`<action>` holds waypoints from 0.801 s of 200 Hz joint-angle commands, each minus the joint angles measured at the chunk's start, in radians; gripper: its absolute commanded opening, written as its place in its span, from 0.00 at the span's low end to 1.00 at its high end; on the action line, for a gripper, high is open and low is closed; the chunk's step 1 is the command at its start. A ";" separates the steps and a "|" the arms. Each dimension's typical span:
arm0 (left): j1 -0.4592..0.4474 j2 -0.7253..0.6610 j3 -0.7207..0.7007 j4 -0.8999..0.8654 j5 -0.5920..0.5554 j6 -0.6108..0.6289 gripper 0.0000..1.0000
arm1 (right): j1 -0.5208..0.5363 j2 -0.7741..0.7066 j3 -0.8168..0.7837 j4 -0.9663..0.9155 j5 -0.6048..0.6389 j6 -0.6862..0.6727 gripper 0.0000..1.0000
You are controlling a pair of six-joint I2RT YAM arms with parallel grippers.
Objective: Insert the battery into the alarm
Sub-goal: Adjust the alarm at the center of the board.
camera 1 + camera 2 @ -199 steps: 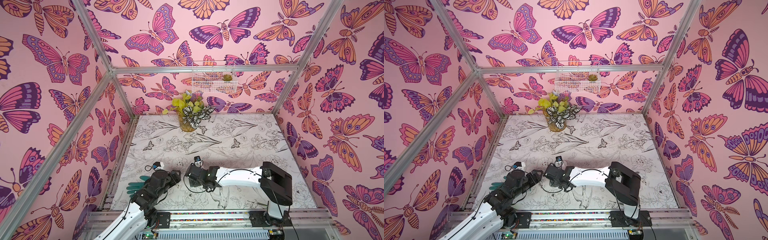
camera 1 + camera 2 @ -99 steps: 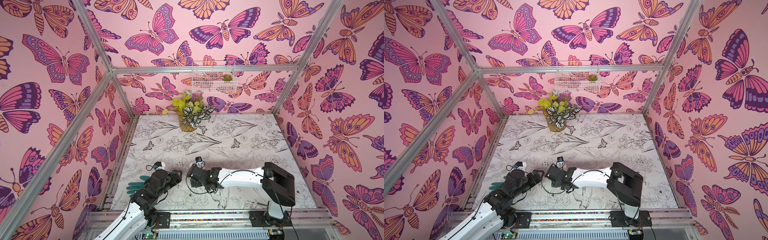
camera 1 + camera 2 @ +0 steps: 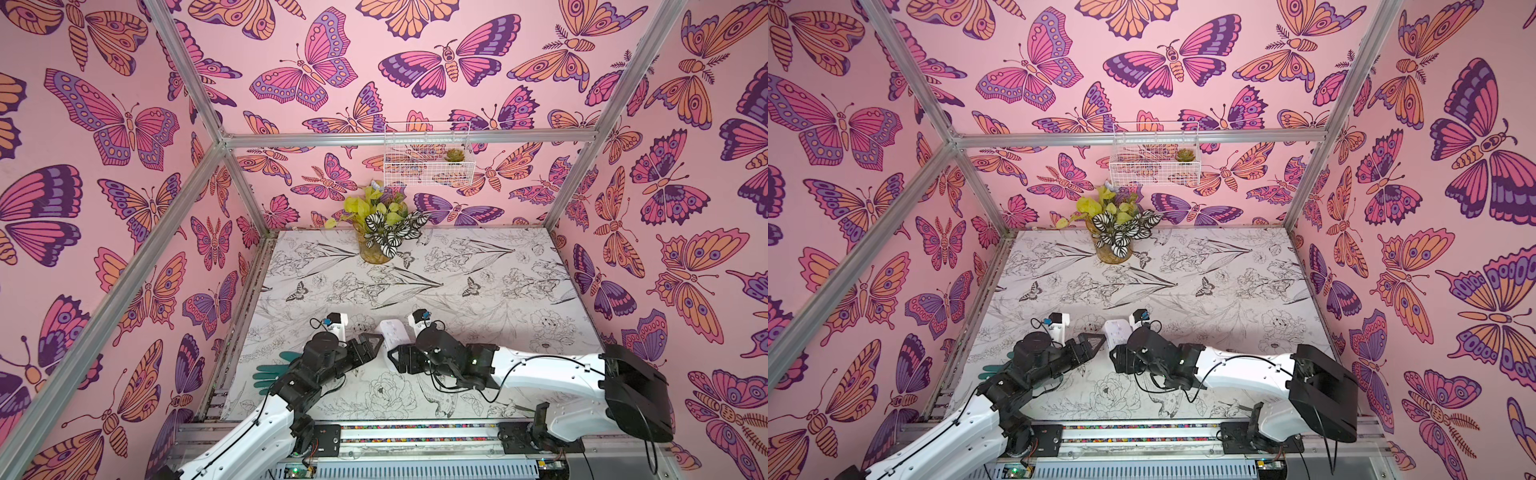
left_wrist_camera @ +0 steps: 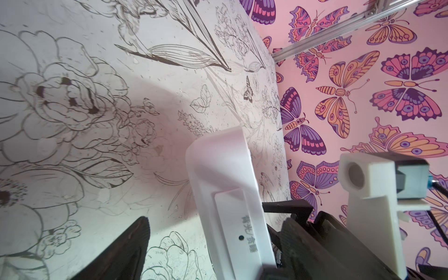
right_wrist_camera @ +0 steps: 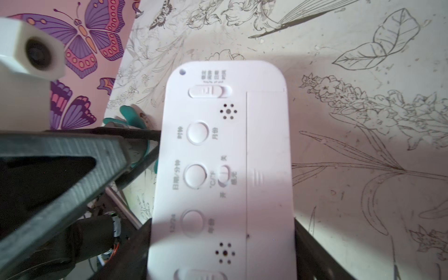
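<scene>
Gripping the alarm (image 5: 225, 157) by its two long edges, the R gripper (image 3: 401, 356) has its jaws set abt as wide as the case. One dark finger (image 5: 312, 244) sits on each side, both tight against the white plastic. The alarm is btwn the two arms in both top views, near the front of the table (image 3: 457, 266) and roughly mid-width. It looks lifted clear of the surface, w/ a broad shadow under it.

The alarm's back faces up twd the top cams. Round buttons (image 5: 197, 132), slide switches, speaker holes and Chinese labels all show in the R wrist view. A rectangular panel (image 5: 266, 145) w/ small grip ridges lies flush along one side of the back, closed.

The L gripper (image 3: 371, 343) sits just beside the alarm on the L arm's side, jaws spread wide, w/ no hold on anything that I can make out. In the L wrist view one L finger (image 4: 126, 247) stands clear of the case, bare table showing btwn them. The other side is crowded by the R gripper's black parts, so can't tell if anything touches there. In the R wrist view a triangular L finger (image 5: 72, 174) reaches the alarm's edge; contact or a hair's gap, can't tell.

Elsewhere, a teal glove (image 3: 270, 374) lies by the L arm. A potted plant (image 3: 380, 232) stands at the back, and a wire basket (image 3: 428, 166) hangs on the wall above it.
</scene>
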 commanded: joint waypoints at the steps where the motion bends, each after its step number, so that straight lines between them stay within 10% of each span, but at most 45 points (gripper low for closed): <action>1: -0.031 0.035 0.031 0.052 0.008 0.013 0.87 | -0.004 -0.041 -0.008 0.110 -0.033 0.000 0.55; 101: -0.081 0.130 0.064 0.104 -0.015 -0.022 0.38 | -0.004 -0.057 -0.020 0.122 -0.053 -0.015 0.55; 134: -0.085 0.146 0.156 -0.046 -0.075 0.039 0.25 | -0.005 -0.119 -0.038 0.058 -0.008 -0.046 0.91; 160: -0.116 0.236 0.315 -0.332 -0.214 0.169 0.20 | -0.007 -0.237 -0.080 -0.052 0.114 -0.079 0.97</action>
